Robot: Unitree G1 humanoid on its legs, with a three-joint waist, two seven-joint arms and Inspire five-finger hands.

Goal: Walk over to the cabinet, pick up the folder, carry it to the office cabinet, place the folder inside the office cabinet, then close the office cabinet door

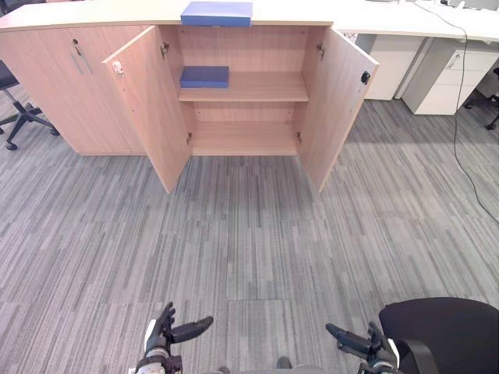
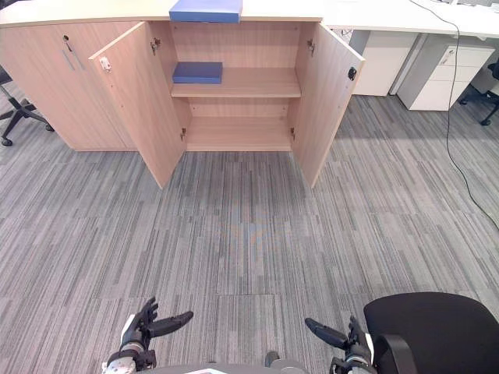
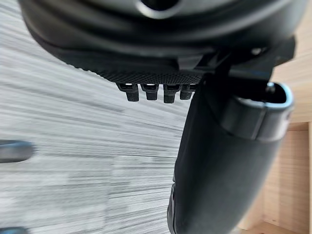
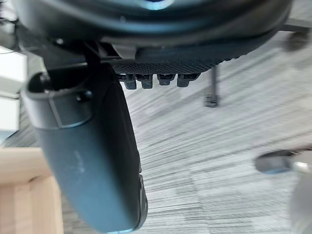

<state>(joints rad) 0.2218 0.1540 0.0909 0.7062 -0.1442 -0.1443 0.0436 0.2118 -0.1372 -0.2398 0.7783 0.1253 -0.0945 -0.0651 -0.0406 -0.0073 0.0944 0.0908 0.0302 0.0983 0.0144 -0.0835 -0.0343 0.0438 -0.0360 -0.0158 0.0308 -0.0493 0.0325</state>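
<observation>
We note the folder (image 1: 217,13) atop the cabinet (image 1: 47,93), well apart from our left hand (image 1: 161,337) and right hand (image 1: 368,348); both hang low, fingers relaxed, holding nothing.

Right hand (image 4: 146,29) close up: dark palm bulk, thumb (image 4: 92,156) standing out large in front, fingers (image 4: 146,80) in a short row beside it. They look relaxed, with nothing between thumb and fingers. Past them is grey striped carpet floor (image 4: 219,195). A thin dark chair leg (image 4: 213,85) stands on the carpet, with a caster (image 4: 295,39) further off. Light wood cabinet panel (image 4: 24,195) sits beside the thumb, white furniture (image 4: 9,92) beyond it. Blurred grey shape (image 4: 278,163) low over the carpet, can't tell what.
</observation>
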